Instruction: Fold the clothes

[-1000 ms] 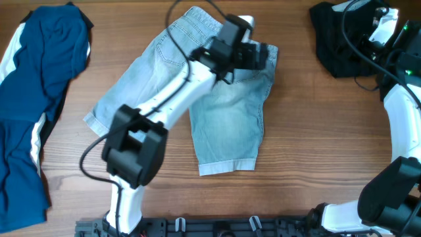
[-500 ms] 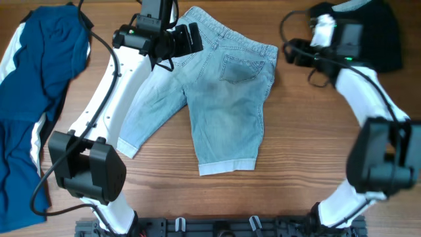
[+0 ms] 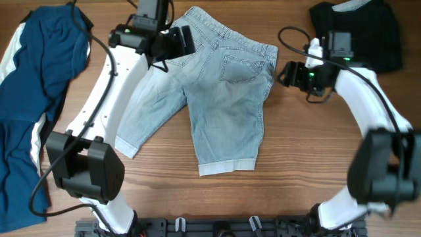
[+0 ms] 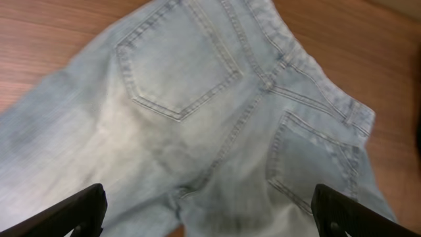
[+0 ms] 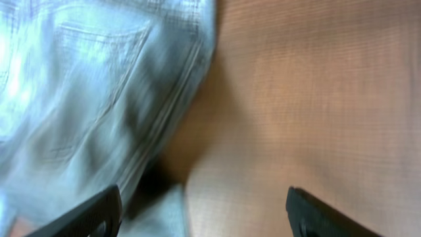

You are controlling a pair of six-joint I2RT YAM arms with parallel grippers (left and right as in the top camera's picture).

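Observation:
The light-blue denim shorts (image 3: 223, 99) lie flat on the table, back pockets up, waistband at the far side and both legs reaching toward the front. My left gripper (image 3: 186, 39) hovers open and empty over the left end of the waistband. In the left wrist view (image 4: 214, 217) its jaws stand wide apart above the seat and pockets of the shorts (image 4: 197, 99). My right gripper (image 3: 284, 74) is open and empty just beside the right edge of the shorts, near the right pocket. The blurred right wrist view (image 5: 207, 214) shows the shorts' edge (image 5: 79, 79) at its left and bare wood under it.
A dark blue garment with a white stripe (image 3: 39, 79) lies along the left side. A black folded garment (image 3: 358, 33) sits at the far right corner. A black rail (image 3: 217, 227) runs along the table's front edge.
My left gripper swung from the right of the waistband to its left end, and the left leg now lies closer in. My right gripper came from the black garment down to the shorts' right edge.

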